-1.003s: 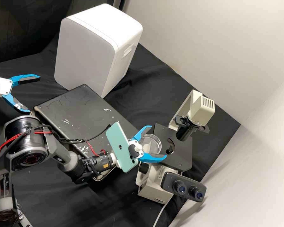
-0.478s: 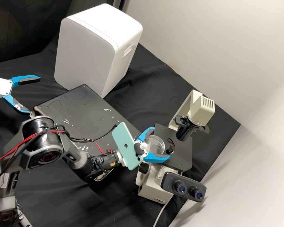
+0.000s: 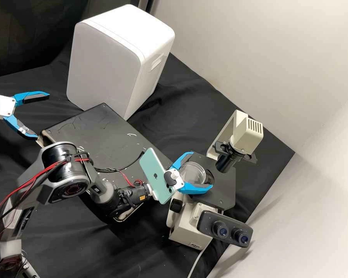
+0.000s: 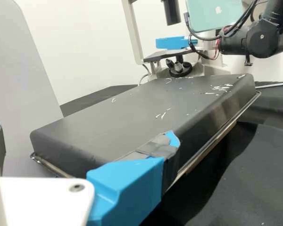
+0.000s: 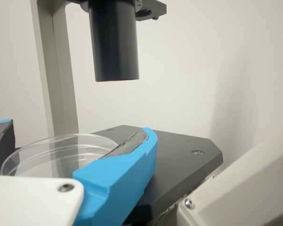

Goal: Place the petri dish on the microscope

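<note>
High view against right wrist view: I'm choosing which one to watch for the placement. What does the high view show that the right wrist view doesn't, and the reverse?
The high view adds the left gripper, open beside the dark tray, as well as the white box and the microscope's eyepieces. The right wrist view adds a side-on look at the gap beneath the black tube above the stage. Both show the right gripper shut on the petri dish over the stage. Neither settles whether the dish touches it.
</note>
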### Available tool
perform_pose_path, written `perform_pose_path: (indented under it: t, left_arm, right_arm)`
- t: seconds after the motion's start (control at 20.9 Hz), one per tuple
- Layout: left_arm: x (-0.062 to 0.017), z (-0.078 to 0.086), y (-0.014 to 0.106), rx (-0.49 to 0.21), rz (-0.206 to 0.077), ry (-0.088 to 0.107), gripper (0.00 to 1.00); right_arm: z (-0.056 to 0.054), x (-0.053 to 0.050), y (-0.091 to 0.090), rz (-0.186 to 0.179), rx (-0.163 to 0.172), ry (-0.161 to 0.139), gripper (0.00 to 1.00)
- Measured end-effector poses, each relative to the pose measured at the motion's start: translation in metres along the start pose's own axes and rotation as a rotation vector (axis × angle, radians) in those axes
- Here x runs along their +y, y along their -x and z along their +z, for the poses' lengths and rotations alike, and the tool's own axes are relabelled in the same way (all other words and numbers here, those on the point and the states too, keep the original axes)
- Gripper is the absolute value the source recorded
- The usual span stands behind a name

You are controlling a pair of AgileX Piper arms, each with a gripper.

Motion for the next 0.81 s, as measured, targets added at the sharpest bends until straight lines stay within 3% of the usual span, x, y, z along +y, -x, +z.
perform_pose_path:
  t: [0.29, 0.57, 0.81]
  left_arm:
    - [-0.0004, 0.001, 0.000, -0.003, -0.002, 0.002, 1.00]
    - [-0.0030, 0.000, -0.001, 0.011, -0.015, 0.008, 1.00]
    - [-0.0033, 0.000, -0.002, 0.010, -0.016, 0.009, 1.00]
  right_arm:
    - [0.002, -0.004, -0.009, 0.019, 0.004, 0.015, 0.00]
    - [0.007, -0.007, -0.018, 0.039, 0.021, 0.053, 0.00]
    - [0.013, -0.008, -0.020, 0.080, 0.025, 0.050, 0.00]
